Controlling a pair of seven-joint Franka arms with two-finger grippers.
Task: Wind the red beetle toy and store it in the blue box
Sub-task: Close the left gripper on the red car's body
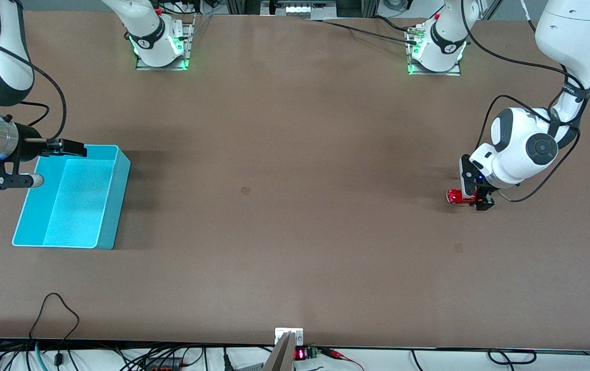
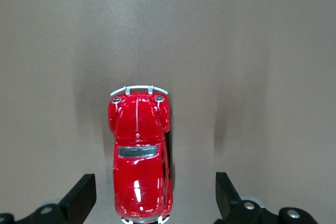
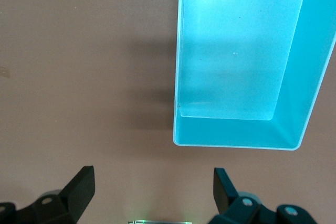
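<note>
Left wrist view: my left claw (image 2: 152, 203) straddles the red beetle toy (image 2: 140, 156), open, ungrasped; next, close squarely. My right claw (image 1: 70, 148) waits open over the blue box (image 1: 119, 170).

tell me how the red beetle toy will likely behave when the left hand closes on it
The red beetle toy looks hard and glossy, so it is probably stiff but may slip between the fingers of the open left hand. Being a wheeled car, it could roll along the table if nudged lengthwise. It looks tiny, so likely light.
</note>
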